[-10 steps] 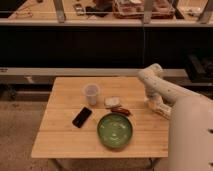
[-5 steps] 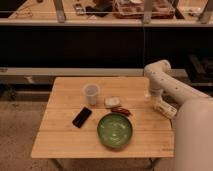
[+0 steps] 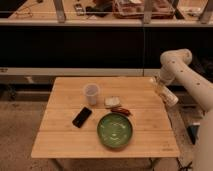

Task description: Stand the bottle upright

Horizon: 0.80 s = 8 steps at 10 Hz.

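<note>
At the right edge of the wooden table (image 3: 65, 135), toward the right of the frame, the pincer (image 3: 169, 97) hangs with its fingers drawn together; whether they pinch anything cannot be made out. From the left across the tabletop: a black phone (image 3: 82, 116) lies flat; behind it a translucent plastic cup (image 3: 91, 93) stands upright; a green bowl (image 3: 115, 130) sits near the front edge; the bottle (image 3: 112, 102) lies on its side just right of the cup, with a small red object (image 3: 121, 110) beside it, between bottle and bowl.
</note>
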Tool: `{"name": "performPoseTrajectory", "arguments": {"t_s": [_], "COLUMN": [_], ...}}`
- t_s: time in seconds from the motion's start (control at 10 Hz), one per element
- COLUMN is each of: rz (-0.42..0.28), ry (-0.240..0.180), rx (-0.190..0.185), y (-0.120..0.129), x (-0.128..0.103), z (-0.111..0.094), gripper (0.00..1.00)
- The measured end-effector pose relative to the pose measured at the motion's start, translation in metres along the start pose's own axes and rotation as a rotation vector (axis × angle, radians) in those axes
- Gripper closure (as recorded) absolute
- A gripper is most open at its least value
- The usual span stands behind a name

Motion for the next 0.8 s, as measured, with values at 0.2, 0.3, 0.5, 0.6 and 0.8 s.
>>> {"name": "performPoseTrajectory", "arguments": {"t_s": [0.2, 0.3, 0.5, 0.6, 0.8], "rz": [0.033, 0.049, 0.084, 0.088, 0.095], "ry": [0.214, 0.293, 0.487, 0.556, 0.696], "rx": [0.026, 0.052, 0.148, 0.175, 0.232], "y": [-0.001, -0.004, -0.017, -0.02, -0.025], "x": [0.012, 0.014, 0.011, 0.01, 0.004], "z": [-0.029, -0.036, -0.046, -0.049, -0.049], "gripper": [1.0, 1.0, 1.0, 1.0, 1.0]}}
